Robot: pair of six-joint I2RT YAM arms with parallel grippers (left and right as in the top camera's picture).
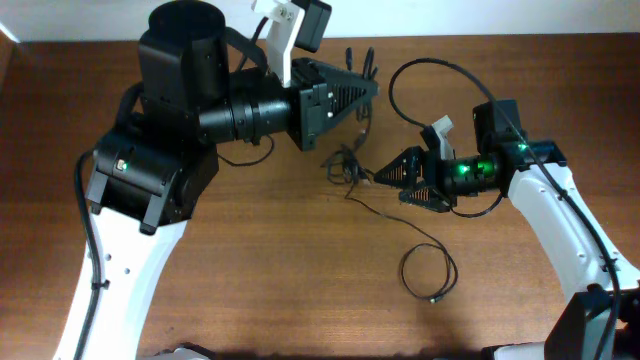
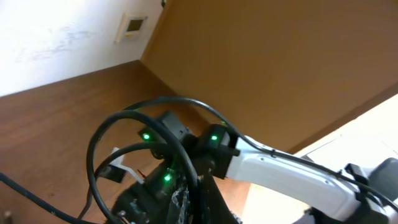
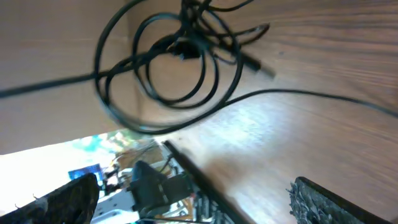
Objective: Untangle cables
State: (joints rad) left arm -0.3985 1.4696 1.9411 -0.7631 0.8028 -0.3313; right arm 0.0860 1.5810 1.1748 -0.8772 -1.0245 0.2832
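Left fingers [image 1: 370,88] are shown clenched above the far part of the tabletop [image 1: 250,280]. Thin strands of the cables [image 1: 346,166] are seen at their tip, and one strand runs down from there to the knot, but whether a strand is actually pinched cannot be told. Right fingers [image 1: 385,180] are spread wide and empty, pointed at the knot from the robot's right side.

The step in hand is judged to be the taking of a second strand, so that the tangle can be drawn apart between the two arms. It would be done best if one strand at the knot's edge were chosen instead of the whole bundle. The right fingers should be brought level with the hanging knot before being closed, as the cords are thin. Any pull should be made slowly and away from the left fingers, so that the knot is not tightened.

The knot lies just ahead of the right fingers [image 3: 194,182], near but not between them; in the right wrist view the cables [image 3: 180,50] sit beyond the open tips. A loose loop [image 1: 430,272] trails from the knot toward the near edge and ends in a plug end [image 1: 436,298], well apart from both sets of fingers
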